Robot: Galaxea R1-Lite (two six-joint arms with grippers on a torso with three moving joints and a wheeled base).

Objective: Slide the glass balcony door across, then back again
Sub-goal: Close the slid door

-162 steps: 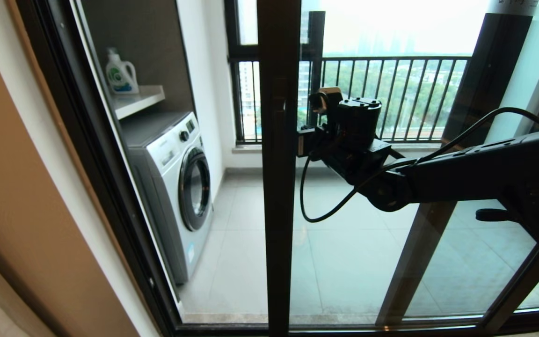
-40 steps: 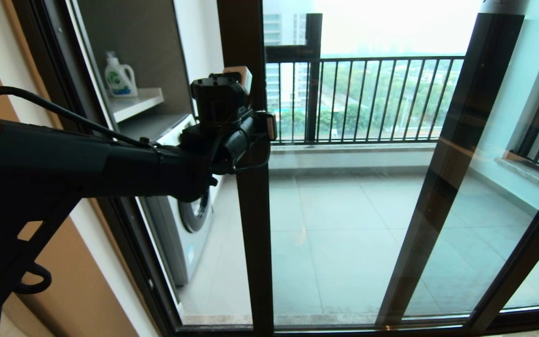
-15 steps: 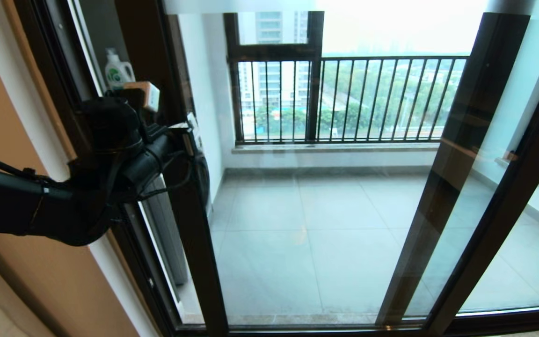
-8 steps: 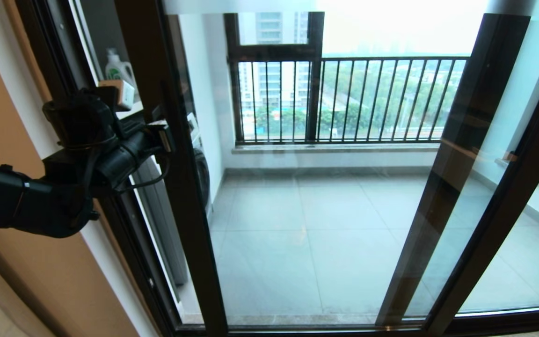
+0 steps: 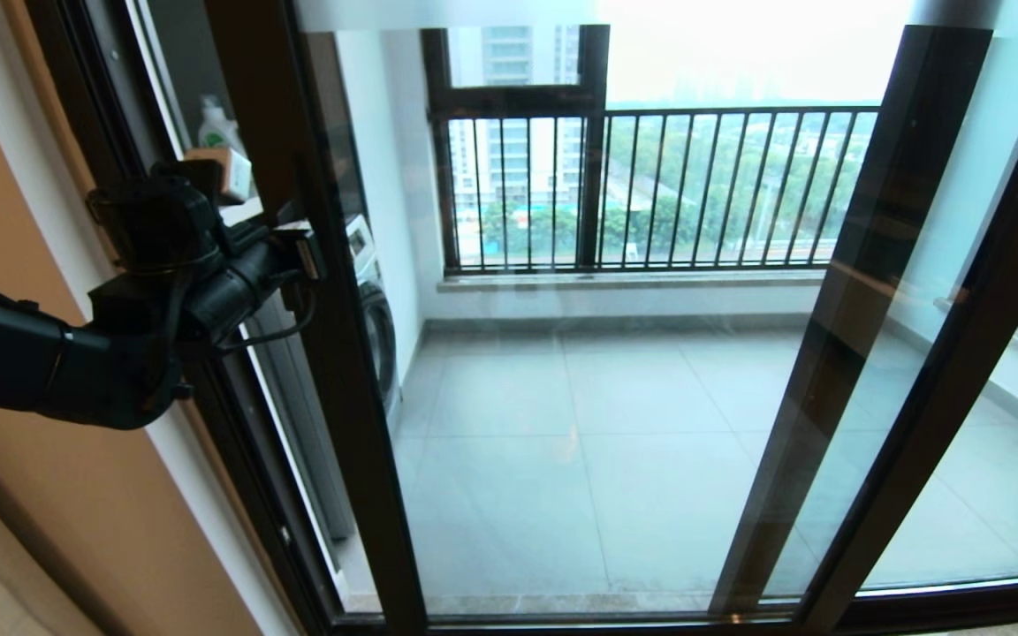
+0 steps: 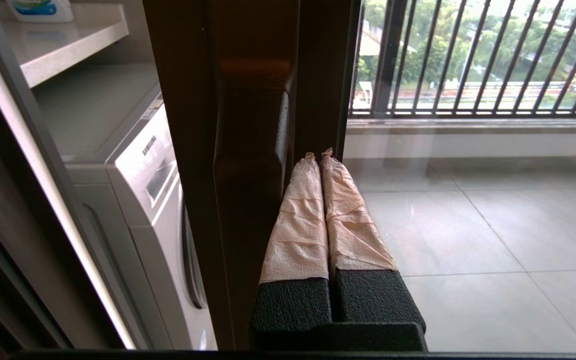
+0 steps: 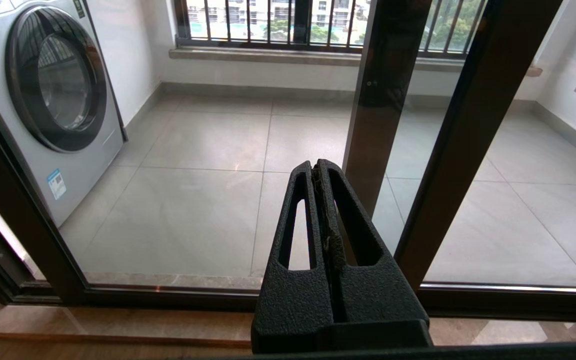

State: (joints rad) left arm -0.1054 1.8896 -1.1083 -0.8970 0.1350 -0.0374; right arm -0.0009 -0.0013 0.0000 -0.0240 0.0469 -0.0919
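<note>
The glass balcony door (image 5: 341,371) stands slid over to the left, its dark brown leading stile in front of the washing machine. My left gripper (image 5: 307,256) reaches this stile at about chest height. In the left wrist view its beige-taped fingers (image 6: 313,210) are shut, with nothing between them. They lie against the side of the small dark handle (image 6: 250,150), on the handle's glass side, with the tips of the gripper (image 6: 320,156) at the stile. My right gripper (image 7: 318,167) is shut and empty, held low in front of the glass, out of the head view.
A washing machine (image 5: 376,327) and a shelf with a detergent bottle (image 5: 219,132) stand behind the door at the left. A second dark stile (image 5: 836,353) without a handle stands to the right. Black railing bars (image 5: 695,185) close off the tiled balcony. A beige wall (image 5: 32,495) is on my left.
The door's leading stile has slid from the middle to the left, the last bit in the past second. My left gripper moved left with it, staying beside the handle.
</note>
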